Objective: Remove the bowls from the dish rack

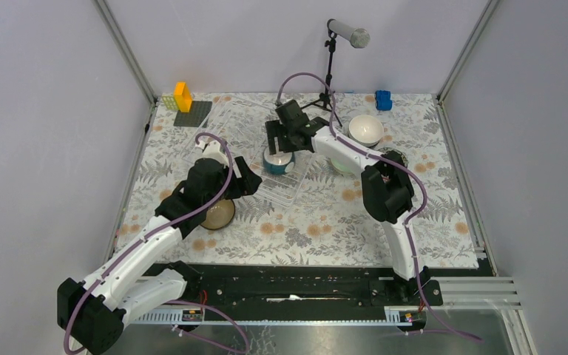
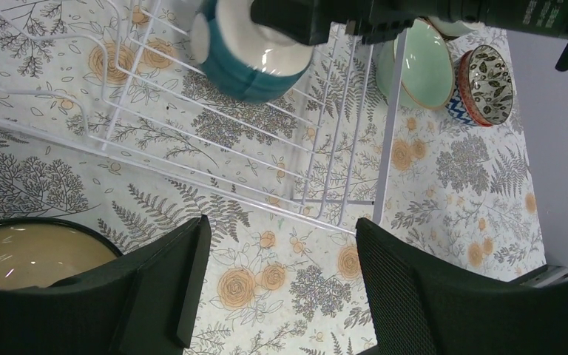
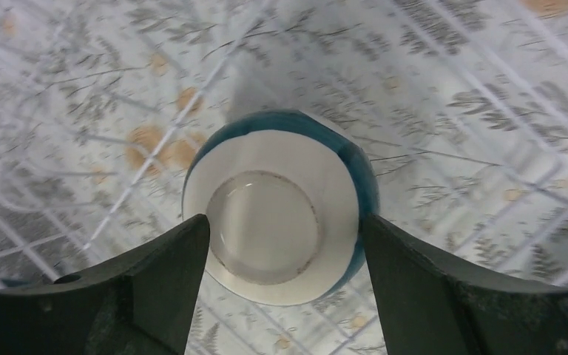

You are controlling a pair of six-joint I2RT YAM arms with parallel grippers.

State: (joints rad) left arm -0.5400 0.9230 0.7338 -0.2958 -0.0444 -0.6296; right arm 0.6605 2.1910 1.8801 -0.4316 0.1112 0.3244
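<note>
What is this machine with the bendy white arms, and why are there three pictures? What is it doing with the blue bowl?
It is a robot with two arms, each ending in a two-finger pincer called a gripper. One picture looks down from above. The other two come from small cameras on the wrists, so you see each arm's own black fingers at the bottom.

On the flowery tablecloth lies a see-through dish rack. The right gripper has its fingers on either side of a dark teal bowl in the rack, but I cannot tell if it is squeezing. The left gripper is open and empty, beside a tan bowl. A pale green bowl, a leaf-patterned bowl and a white bowl sit outside the rack.
</note>
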